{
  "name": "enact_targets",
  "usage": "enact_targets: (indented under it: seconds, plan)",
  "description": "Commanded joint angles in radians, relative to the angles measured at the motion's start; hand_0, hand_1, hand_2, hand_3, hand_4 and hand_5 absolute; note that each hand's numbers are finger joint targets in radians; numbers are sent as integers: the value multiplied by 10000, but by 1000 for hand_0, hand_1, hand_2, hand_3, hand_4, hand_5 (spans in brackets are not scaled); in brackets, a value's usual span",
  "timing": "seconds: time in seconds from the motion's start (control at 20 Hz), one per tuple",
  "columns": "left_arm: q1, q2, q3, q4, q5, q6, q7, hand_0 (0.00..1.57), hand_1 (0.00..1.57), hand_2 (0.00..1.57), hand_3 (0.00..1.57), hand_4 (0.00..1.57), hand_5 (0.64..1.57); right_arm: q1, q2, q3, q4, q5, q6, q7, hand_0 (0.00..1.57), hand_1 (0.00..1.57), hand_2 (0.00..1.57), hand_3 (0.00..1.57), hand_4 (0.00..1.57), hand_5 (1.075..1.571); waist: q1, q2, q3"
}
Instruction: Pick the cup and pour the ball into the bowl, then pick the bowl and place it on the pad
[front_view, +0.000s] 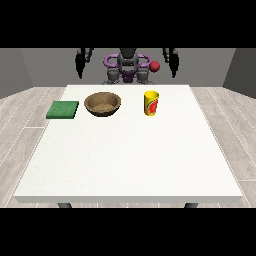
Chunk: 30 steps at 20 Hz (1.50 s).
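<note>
Me standing behind white bench (125, 165), both arms hanging raised at shoulders, not yet reaching. Yellow cup (151, 103) standing upright, long axis vertical, toward view's right of centre. Brown bowl (102, 104) sitting beside it at view's left, apart; green pad (63, 109) further left. Red ball (155, 66) showing up by my chest, above cup. My robot hand at view's right (173, 62) hanging nearer cup; other robot hand (80, 62) well apart. Finger state: cannot tell.

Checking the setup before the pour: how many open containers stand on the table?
2: a brown bowl near the table's far middle, and a yellow cup to its right in the view. None seems hidden.
</note>
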Motion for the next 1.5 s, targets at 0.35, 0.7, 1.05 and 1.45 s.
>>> enact_targets:
  seconds: [0.35, 0.7, 1.05, 1.45]
  plan:
    - [1296, -879, -1445, -1578, 1665, 404, 146, 0, 0, 0, 0, 0, 1531, 1052, 374, -466, -463, -1108, 196, -22, 0, 0, 0, 0, 0, 1570, 124, -3057, 82]
    - [1639, -651, -2159, -3004, 1013, 798, -99, 0, 0, 0, 0, 0, 1490, 291, 181, -940, -893, -1105, -45, -292, 0, 0, 0, 0, 0, 1566, 390, -1287, 78]
    - [-961, -372, -1067, -1621, 729, 925, -665, 0, 0, 0, 0, 0, 1376, -1365, -85, -1179, 55, -1288, 358, -1195, 0, 0, 0, 0, 0, 1563, 101, 648, 79]
    - [-2325, 292, 257, 872, 378, 812, -2548, 0, 0, 0, 0, 0, 1255, -1709, -526, -1294, 1122, -1249, 1265, -2817, 0, 0, 0, 0, 0, 1560, -533, 2239, 79]
